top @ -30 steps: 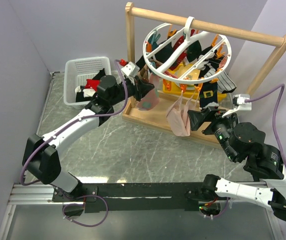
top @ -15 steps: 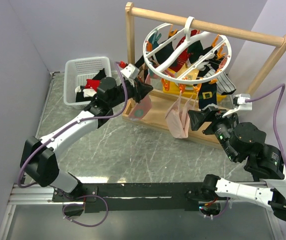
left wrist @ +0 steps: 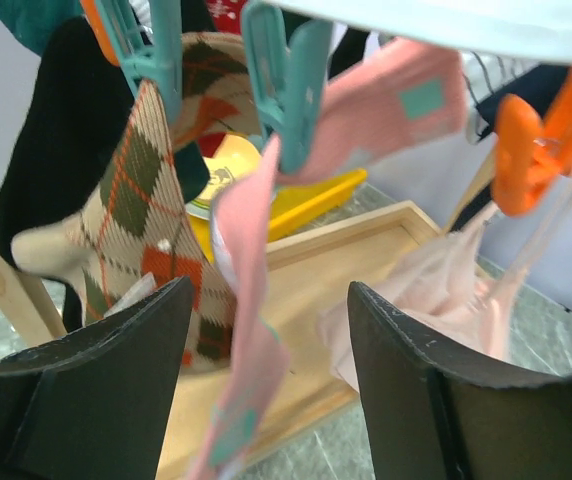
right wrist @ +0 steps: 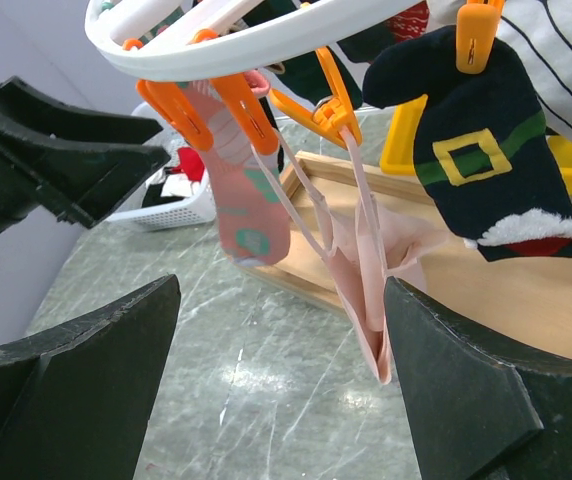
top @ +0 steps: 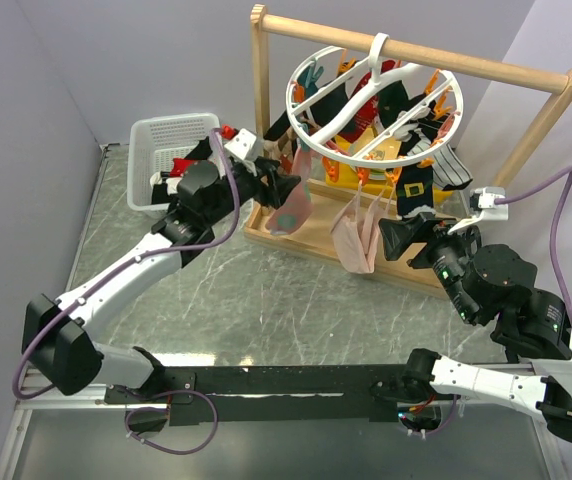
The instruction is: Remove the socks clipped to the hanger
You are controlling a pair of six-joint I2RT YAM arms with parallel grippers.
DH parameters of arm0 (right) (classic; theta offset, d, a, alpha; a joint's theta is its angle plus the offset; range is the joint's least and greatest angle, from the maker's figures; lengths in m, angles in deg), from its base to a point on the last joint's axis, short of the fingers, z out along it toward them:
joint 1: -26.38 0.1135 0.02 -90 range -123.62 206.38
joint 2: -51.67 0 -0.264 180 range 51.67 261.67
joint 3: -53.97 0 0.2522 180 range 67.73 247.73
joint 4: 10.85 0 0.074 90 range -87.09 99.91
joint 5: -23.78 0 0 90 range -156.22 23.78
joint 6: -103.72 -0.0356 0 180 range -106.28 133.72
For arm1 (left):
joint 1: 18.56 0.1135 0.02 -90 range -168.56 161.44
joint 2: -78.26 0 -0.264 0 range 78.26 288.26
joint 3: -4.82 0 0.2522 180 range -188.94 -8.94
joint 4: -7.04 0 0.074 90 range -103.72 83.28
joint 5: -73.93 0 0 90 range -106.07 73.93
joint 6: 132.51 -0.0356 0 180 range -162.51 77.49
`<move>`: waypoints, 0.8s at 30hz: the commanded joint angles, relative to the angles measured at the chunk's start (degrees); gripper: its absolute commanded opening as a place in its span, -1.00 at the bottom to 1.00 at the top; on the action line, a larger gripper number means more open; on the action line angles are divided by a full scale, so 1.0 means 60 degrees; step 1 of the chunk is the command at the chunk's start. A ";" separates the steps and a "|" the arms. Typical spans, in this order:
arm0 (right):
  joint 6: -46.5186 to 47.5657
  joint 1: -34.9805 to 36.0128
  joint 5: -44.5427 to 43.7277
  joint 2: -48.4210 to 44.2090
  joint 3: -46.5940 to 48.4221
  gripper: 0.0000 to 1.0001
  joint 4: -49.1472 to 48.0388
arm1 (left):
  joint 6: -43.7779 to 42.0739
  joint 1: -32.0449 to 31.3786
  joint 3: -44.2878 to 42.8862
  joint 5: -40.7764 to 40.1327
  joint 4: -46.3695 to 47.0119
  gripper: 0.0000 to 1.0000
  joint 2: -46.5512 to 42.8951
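The white round hanger (top: 311, 125) hangs by its hook from the wooden rail, with several socks clipped round it. My left gripper (top: 292, 185) stands open at the ring's left side. In the left wrist view a pink sock (left wrist: 251, 330) with teal patches hangs from a teal clip (left wrist: 281, 80) between the left gripper's (left wrist: 266, 300) spread jaws, touching neither. An argyle sock (left wrist: 136, 200) hangs beside it. My right gripper (top: 386, 240) is open below the ring. In the right wrist view a pale pink sock (right wrist: 371, 270) on orange clips hangs ahead of the right gripper (right wrist: 281, 290). A dark buckle-patterned sock (right wrist: 476, 150) hangs to the right.
A white basket (top: 146, 135) holding a few socks stands at the back left. The tall wooden frame (top: 416, 50) rests on a wooden base tray (top: 306, 235) with a yellow object (top: 351, 170) on it. Purple walls close both sides.
My left gripper has opened and let go of the pink sock, which still hangs from its clip. The left arm has drawn back slightly to the left. The right arm is still.
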 commanded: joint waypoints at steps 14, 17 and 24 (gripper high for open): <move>0.0240 0.0051 0.0313 0.0128 0.0626 0.80 0.0045 | -0.0055 -0.0027 -0.1401 0.0128 -0.0109 -0.98 0.1407; 0.0461 0.0037 0.0870 0.0377 0.0992 0.79 -0.0072 | 0.0004 -0.0041 -0.1313 0.0523 -0.0372 -0.98 0.1070; 0.0535 0.0052 0.1749 0.1445 0.2354 0.77 0.0206 | 0.0136 -0.0217 -0.1239 0.0730 -0.1104 -0.98 0.0235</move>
